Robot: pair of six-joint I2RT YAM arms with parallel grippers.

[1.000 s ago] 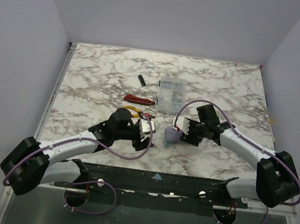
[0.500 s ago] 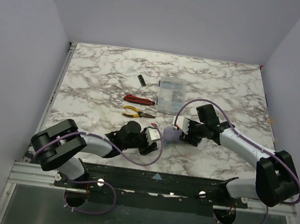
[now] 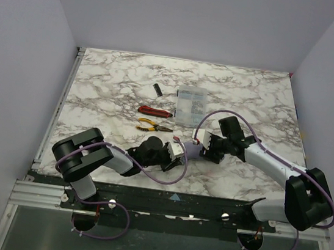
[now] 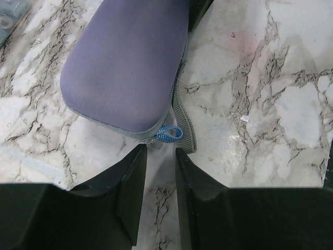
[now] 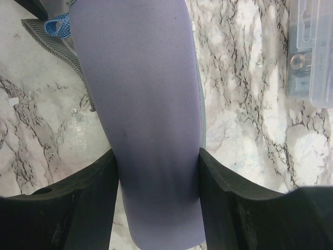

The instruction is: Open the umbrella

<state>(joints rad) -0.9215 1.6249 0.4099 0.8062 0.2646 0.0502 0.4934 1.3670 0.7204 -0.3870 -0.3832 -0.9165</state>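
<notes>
The folded umbrella [image 3: 192,150] lies near the table's front middle. It is a smooth lavender-blue fabric bundle [image 4: 130,67]. A small blue loop [image 4: 169,134] and a grey strap [image 4: 183,122] hang at its near end. Its shaft and handle are hidden. My right gripper [image 3: 204,147] is shut on the bundle [image 5: 145,104], one jaw pressing each side [image 5: 157,153]. My left gripper [image 3: 178,153] sits low on the table just short of the blue loop. Its jaws are a narrow gap apart with nothing between them [image 4: 161,156].
Yellow-handled pliers [image 3: 154,125] and a red utility knife lie just behind the left gripper. A clear plastic box [image 3: 191,105] stands behind the umbrella and also shows in the right wrist view [image 5: 312,52]. A small black object [image 3: 157,88] lies farther back.
My left arm has folded in and swung its gripper right, down to the umbrella's looped end. The right gripper has kept hold of the umbrella and has barely moved.
</notes>
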